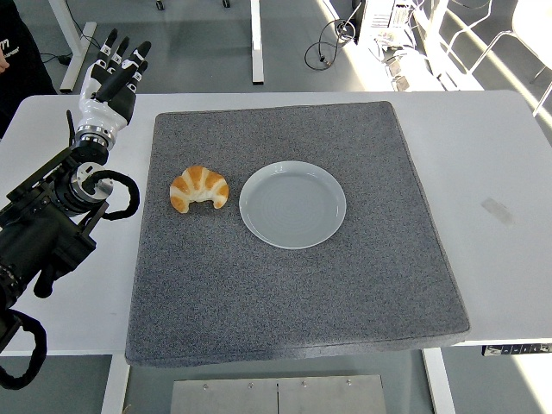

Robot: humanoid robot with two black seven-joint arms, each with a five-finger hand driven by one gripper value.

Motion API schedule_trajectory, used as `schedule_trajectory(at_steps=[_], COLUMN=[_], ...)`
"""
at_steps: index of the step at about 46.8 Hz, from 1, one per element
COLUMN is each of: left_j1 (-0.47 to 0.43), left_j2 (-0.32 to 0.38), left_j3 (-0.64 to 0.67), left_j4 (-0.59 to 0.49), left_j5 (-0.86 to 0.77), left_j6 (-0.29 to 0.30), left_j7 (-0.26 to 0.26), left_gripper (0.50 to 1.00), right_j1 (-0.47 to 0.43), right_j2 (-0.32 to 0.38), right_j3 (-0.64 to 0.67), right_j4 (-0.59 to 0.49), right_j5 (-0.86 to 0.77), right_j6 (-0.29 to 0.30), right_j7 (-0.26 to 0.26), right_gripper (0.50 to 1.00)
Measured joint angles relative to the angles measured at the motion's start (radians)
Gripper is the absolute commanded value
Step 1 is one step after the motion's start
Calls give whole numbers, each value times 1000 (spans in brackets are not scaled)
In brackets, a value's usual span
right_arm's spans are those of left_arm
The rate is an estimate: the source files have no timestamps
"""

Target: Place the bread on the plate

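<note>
White table (509, 155), grey felt mat (293, 285). Golden crescent croissant (199, 189) frame-left of pale round plate (292, 204); left hand (110, 82) upper left, fingers extended, empty, nearer.

One croissant-shaped bread (199, 188) lies on the mat, at about nine o'clock from the dish. One plate (292, 204) — pale, round, nothing on it — sits near the mat's middle. One grey mat (293, 285) covers most of the one white table (509, 172). One robot arm shows, coming in from the left edge, and it ends in one left hand (115, 73) at roughly ten o'clock of the mat — five fingers, all stretched out and holding nothing. One person shows partly at the top left corner, dark clothing and a bit of a hand.
</note>
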Motion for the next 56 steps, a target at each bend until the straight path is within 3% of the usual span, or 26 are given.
schedule_trajectory(at_steps=[34, 48, 56], left_j1=[-11, -11, -35], left_j2=[12, 63, 105], left_j3=[1, 6, 83], left_j4=[0, -7, -17], left_j5=[-3, 8, 9], left_j6=[0, -1, -4], left_j7=[3, 6, 15], left_gripper=[980, 980, 980], right_j1=[0, 0, 0], right_j2=[0, 0, 0], right_j3=[1, 0, 0], right_j4=[0, 0, 0], right_j5=[0, 0, 0], right_j6=[1, 0, 1], right_j7=[0, 0, 0], right_gripper=[1000, 1000, 1000])
